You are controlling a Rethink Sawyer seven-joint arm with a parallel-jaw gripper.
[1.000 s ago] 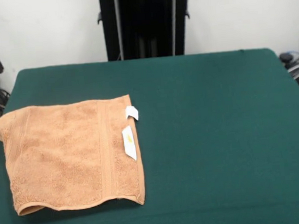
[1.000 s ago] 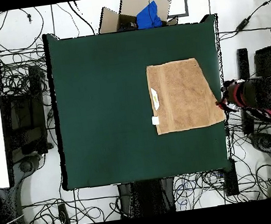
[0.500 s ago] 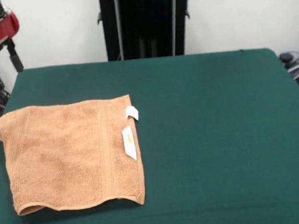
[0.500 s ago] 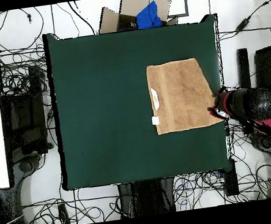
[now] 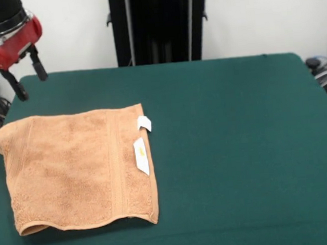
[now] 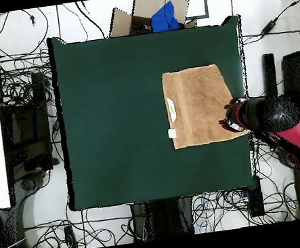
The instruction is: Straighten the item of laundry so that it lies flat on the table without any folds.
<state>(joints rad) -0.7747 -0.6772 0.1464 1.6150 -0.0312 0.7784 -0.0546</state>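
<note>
Towel (image 5: 78, 167) lies folded double near one side of the table (image 5: 240, 150), its tags (image 5: 141, 147) on the edge facing the middle. Soft terry should be light, limp and easy to drag, so a pinch on the top layer at a free corner, then a pull across, seems best. The gripper (image 5: 26, 74) hangs above the towel's far corner, fingers apart and empty.

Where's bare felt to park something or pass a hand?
Front view: everything right of the towel and its white tags is bare table, out to the right edge. A bare strip also runs between the towel's far edge and the table's far edge. Crowded: the towel's far-left corner, where the open tool hangs.
</note>
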